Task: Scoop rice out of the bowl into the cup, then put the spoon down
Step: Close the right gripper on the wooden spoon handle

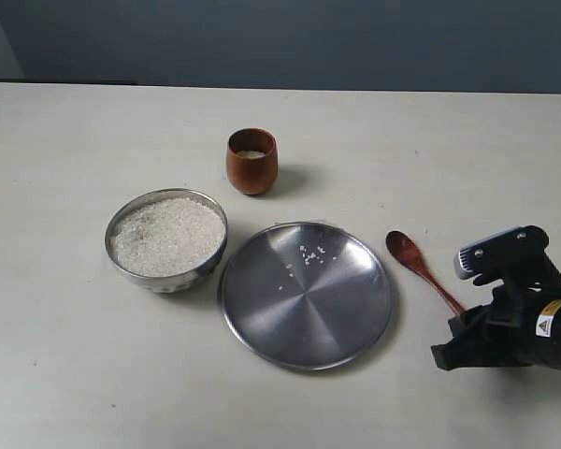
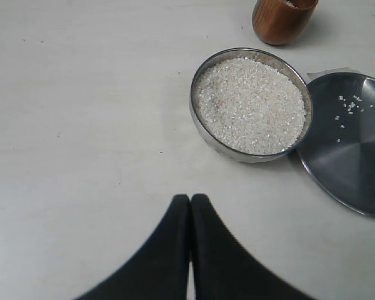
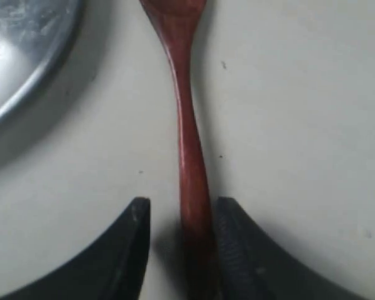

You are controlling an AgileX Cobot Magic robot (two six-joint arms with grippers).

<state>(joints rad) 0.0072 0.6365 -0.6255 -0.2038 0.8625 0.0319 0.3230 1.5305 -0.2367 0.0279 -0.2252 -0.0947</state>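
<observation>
jaws of the right gripper point(image 3: 182, 203) stand part open, straddling the spoon point(image 3: 189, 144) handle without clamping it. the handle runs close along one finger point(image 3: 234, 250), with a clear gap to the other. the spoon lies flat on the table point(image 1: 75, 374), its oval end toward the plate point(image 1: 262, 318) and its handle running back under the gripper. the right arm comes in low from the right edge of the exterior view, gripper down near the tabletop at the handle's far end.

the spoon is just beside the plate's right rim, not touching it. a few loose grains point(image 1: 309, 254) sit on the plate. the bowl point(image 1: 168, 279), heaped with rice point(image 1: 166, 236), stands at the plate's left; their rims are so close i cannot tell whether they touch. the cup point(image 1: 251, 164) stands upright behind both, apart from each, with a little rice showing inside.

the left gripper point(image 2: 190, 200) has its jaws pressed together on nothing, over bare table short of the bowl.

bare table lies wide open to the left of the bowl, in front of the plate, and behind the cup.
</observation>
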